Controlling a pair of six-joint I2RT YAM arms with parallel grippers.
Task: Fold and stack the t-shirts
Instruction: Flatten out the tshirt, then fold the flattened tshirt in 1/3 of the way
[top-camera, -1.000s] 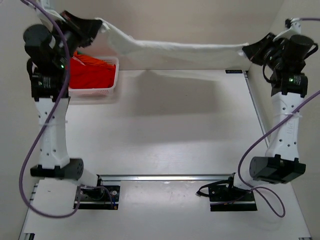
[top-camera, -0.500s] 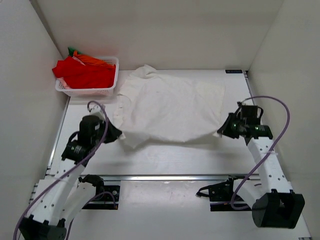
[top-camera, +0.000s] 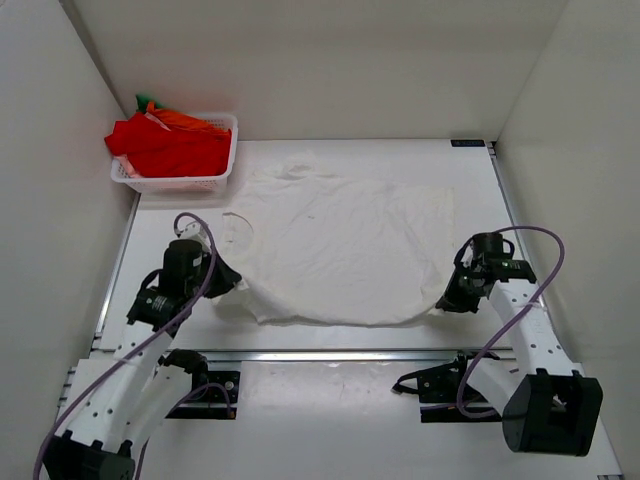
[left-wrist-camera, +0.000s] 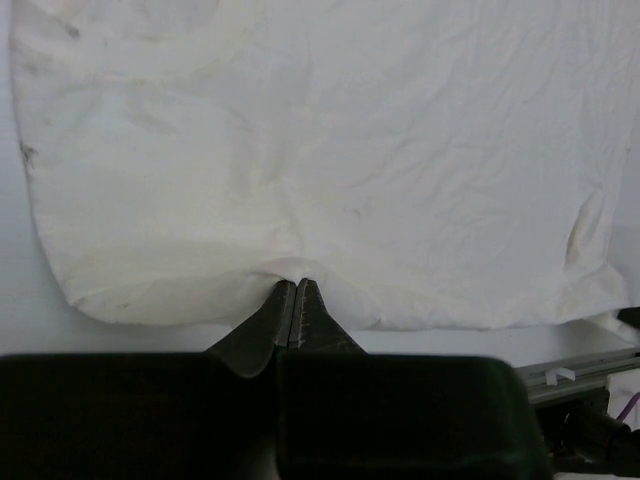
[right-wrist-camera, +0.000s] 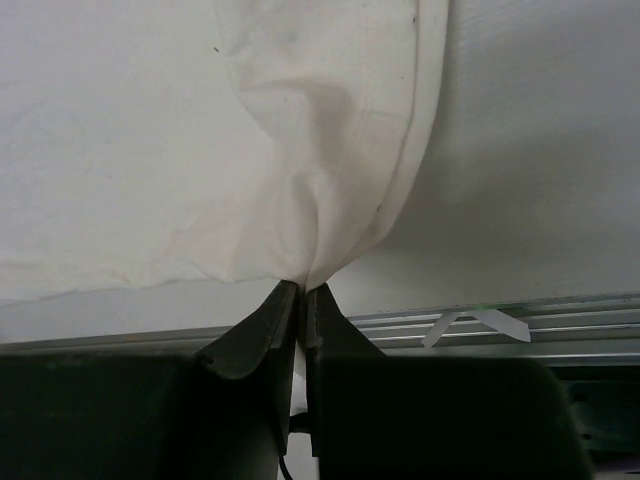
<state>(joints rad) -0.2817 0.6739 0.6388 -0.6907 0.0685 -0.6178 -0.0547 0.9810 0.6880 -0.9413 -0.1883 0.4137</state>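
Left gripper (top-camera: 232, 285) is closed tight on the near hem of the white t-shirt (top-camera: 340, 250). In the left wrist view its two fingertips (left-wrist-camera: 297, 285) meet with almost no gap, and the cloth (left-wrist-camera: 330, 150) makes a small raised fold just at the tips. The right gripper (top-camera: 447, 300) holds the same hem at the other side. Its fingers (right-wrist-camera: 302, 290) stand narrow, with a pinched ridge of the fabric (right-wrist-camera: 150, 150) rising from between them.

Seen from above, the white t-shirt lies spread over the middle of the desk (top-camera: 470, 170), mostly flat with soft wrinkles. The left gripper has it at about 7 o'clock of the cloth and the right gripper at about 4 o'clock. Between the two grippers the near edge curves along the desk, close to the metal rail (top-camera: 340, 355) at 6 o'clock. The neck opening is at the 9 o'clock side, just beyond the left gripper. A tiny dark speck (right-wrist-camera: 216, 48) shows on the fabric in the right wrist view.

At about 10 o'clock of the desk, against the left wall, stands a white lattice basket (top-camera: 175, 183). A red t-shirt (top-camera: 165, 148) fills it and hangs over the rim. On top, at the far side, lie an orange cloth (top-camera: 185, 120) and a little green cloth (top-camera: 145, 101). The basket is apart from the white t-shirt.
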